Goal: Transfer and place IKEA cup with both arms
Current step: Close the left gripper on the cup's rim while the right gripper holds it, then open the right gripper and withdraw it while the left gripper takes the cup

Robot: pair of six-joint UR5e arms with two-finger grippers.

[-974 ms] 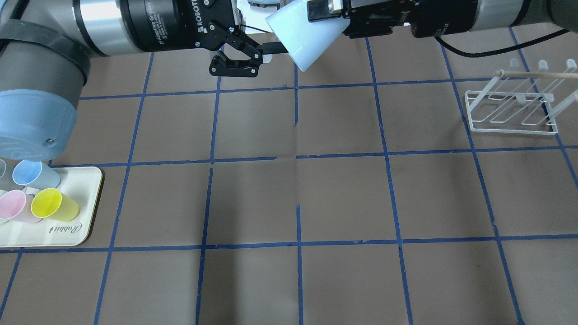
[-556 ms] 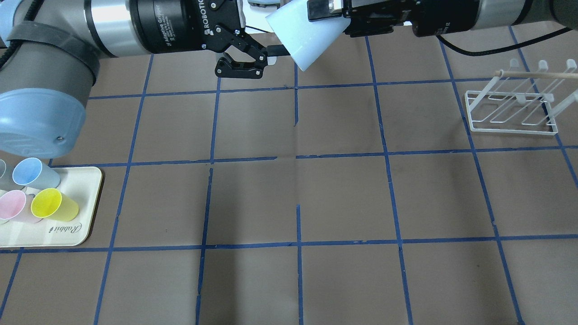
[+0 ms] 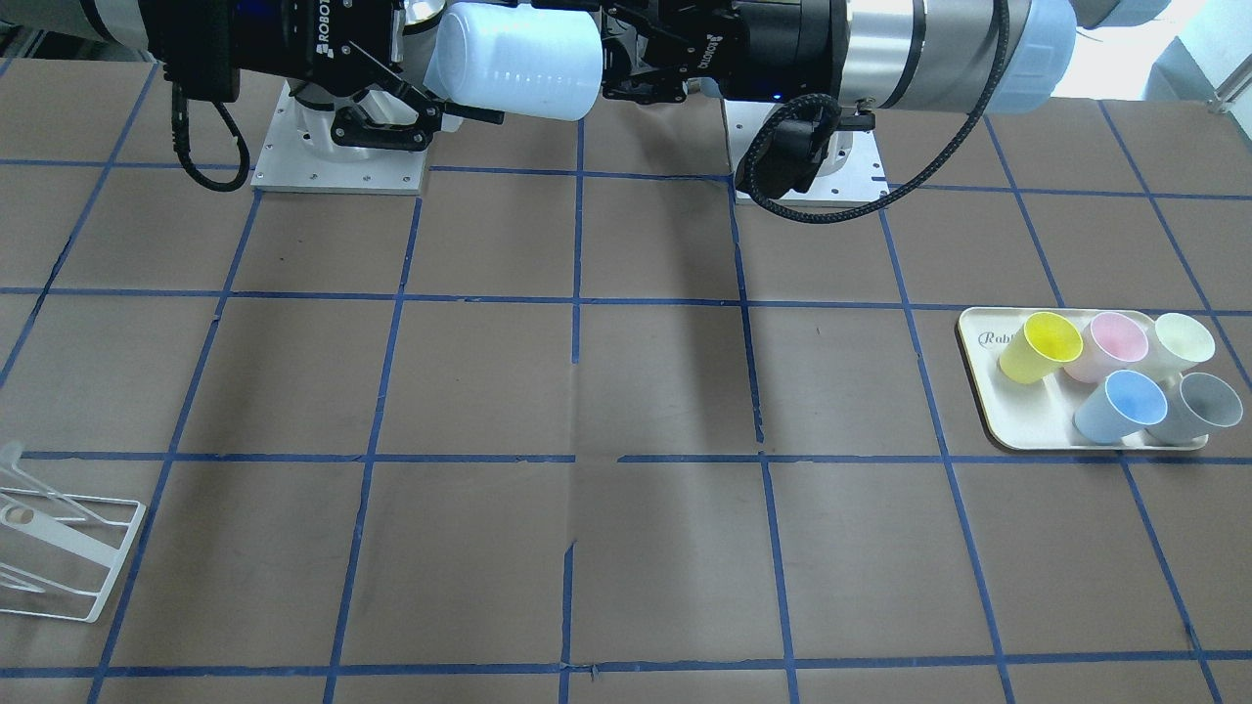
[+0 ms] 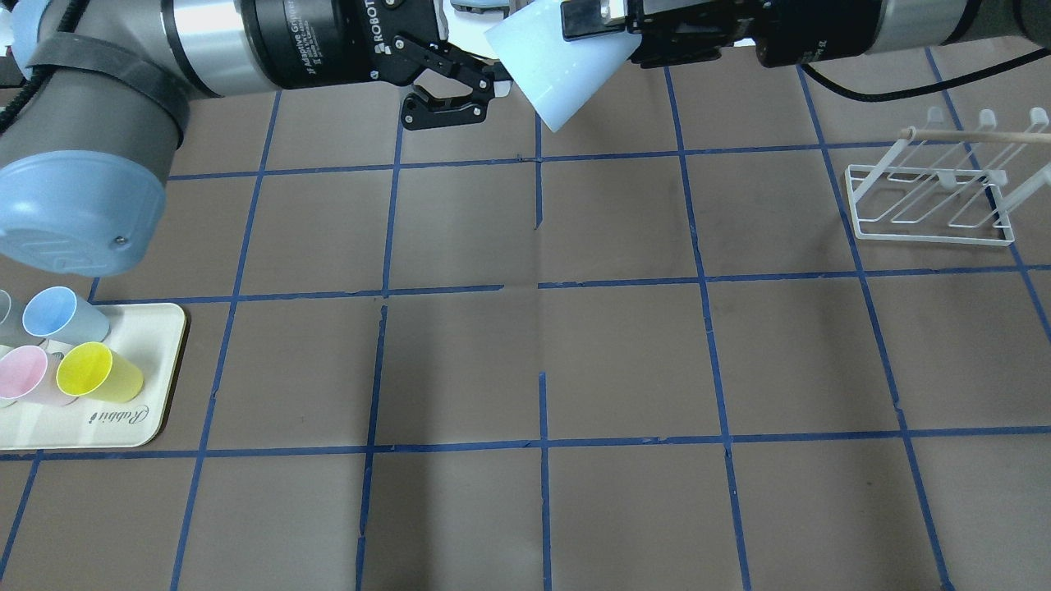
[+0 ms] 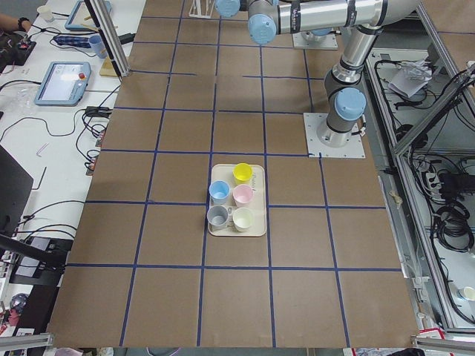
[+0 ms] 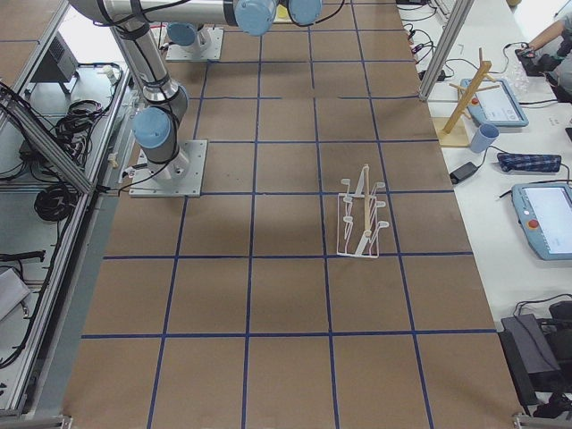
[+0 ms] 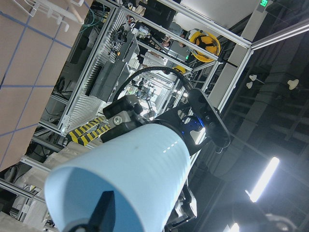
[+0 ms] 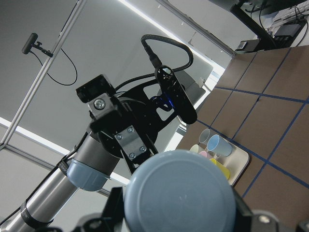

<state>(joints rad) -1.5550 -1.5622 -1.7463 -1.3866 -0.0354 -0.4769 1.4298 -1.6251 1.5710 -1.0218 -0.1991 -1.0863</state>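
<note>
The pale blue IKEA cup (image 4: 558, 61) hangs on its side high above the table's far middle. My right gripper (image 4: 587, 37) is shut on its narrow base end. The cup (image 3: 518, 59) shows the same way in the front view, with the right gripper (image 3: 465, 83) on it. Its closed base (image 8: 181, 188) fills the right wrist view. My left gripper (image 4: 491, 97) is open at the cup's wide mouth, with one finger at the rim. The left wrist view shows the mouth end (image 7: 140, 179) with one finger (image 7: 104, 212) in front of it.
A cream tray (image 4: 156, 361) at the near left holds a similar light blue cup (image 4: 57, 316), a yellow cup (image 4: 94, 369), a pink cup (image 4: 25, 373) and, in the front view, a grey cup (image 3: 1198, 406). A white wire rack (image 4: 932, 205) stands at the right.
My left arm and its open gripper have shifted a little right and toward the far edge, closer to the cup's mouth. The cup and my right gripper have stayed put.
</note>
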